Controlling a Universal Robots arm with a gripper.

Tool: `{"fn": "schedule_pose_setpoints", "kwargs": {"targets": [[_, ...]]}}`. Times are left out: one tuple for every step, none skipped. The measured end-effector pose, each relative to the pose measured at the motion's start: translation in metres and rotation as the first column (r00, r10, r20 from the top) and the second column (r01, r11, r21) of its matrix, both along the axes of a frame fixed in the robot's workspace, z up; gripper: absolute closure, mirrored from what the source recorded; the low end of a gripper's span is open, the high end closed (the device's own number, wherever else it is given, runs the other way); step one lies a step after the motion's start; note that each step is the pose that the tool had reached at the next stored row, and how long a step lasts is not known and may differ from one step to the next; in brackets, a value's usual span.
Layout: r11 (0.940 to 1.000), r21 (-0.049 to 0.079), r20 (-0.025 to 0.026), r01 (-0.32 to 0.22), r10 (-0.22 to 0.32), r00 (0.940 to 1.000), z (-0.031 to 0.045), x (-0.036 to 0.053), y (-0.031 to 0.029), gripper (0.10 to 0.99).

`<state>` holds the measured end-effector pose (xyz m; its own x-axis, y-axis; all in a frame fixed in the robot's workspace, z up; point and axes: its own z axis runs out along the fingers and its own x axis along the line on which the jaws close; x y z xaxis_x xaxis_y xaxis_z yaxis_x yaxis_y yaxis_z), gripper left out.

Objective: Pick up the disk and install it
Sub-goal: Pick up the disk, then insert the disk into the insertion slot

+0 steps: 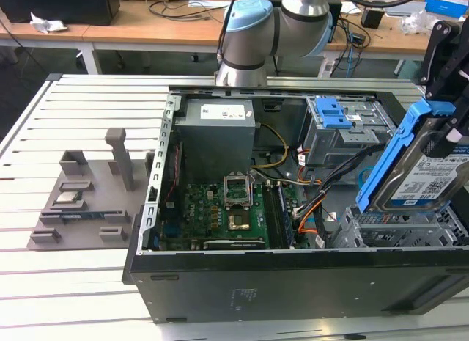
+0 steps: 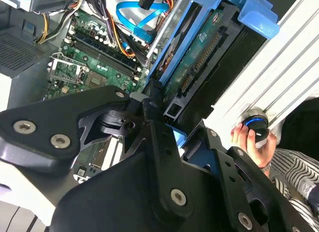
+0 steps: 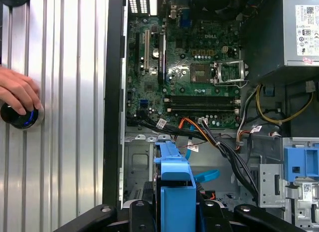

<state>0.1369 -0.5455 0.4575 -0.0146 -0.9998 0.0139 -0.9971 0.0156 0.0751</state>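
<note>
Item: the disk (image 1: 427,172). I am holding it tilted on edge above the drive bay (image 1: 396,227), at the corner of the open computer case (image 1: 220,282) on the exterior view's right, well apart from the circuit board (image 1: 220,209).

Pincer (image 3: 177,204): closed on the disk, my fingers (image 2: 154,127) clamping the disk itself by its flat faces, as both wrist views are showing.

Handling, as I am judging it: a dense, stiff metal block, fairly heavy for its size, not bending. The plastic frame would give the better hold; the bare metal faces would likely be slippery. The connector edge and the green underside (image 2: 199,52) look fragile, so I am keeping clear of them. A knock against the bay's metal walls could jar it.

Hidden or unclear:
- Where my fingertips are meeting the disk is being covered by my own black linkage.
- The disk's lower edge is in view above the bay's metal, but I cannot tell how far it is from the rails.
- The bundle of cables (image 3: 209,137) is crossing close beside the bay.
- A person's hand (image 3: 17,92) is resting on a black knob (image 3: 20,117) on the bench (image 1: 88,106), beside the case.
</note>
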Motion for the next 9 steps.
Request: {"fn": "schedule_pose_setpoints", "kwargs": {"targets": [[1.0000,0.000,0.0001,0.000,0.000,1.0000,0.0000,0.0000,0.0000,0.718],[1.0000,0.000,0.0001,0.000,0.000,1.0000,0.0000,0.0000,0.0000,0.718],[1.0000,0.000,0.0000,0.000,0.000,1.0000,0.0000,0.0000,0.0000,0.718],[1.0000,0.000,0.0000,0.000,0.000,1.0000,0.0000,0.0000,0.0000,0.718],[1.0000,0.000,0.0000,0.000,0.000,1.0000,0.0000,0.0000,0.0000,0.718],[1.0000,0.000,0.0001,0.000,0.000,1.0000,0.0000,0.0000,0.0000,0.718],[1.0000,0.000,0.0001,0.000,0.000,1.0000,-0.0002,0.0000,0.0000,0.718],[1.0000,-0.002,0.0000,0.002,-0.002,1.0000,-0.0013,0.0000,0.0000,0.718],[1.0000,-0.002,0.0000,0.003,-0.003,1.0000,-0.0025,0.0003,0.0001,0.718]]}}
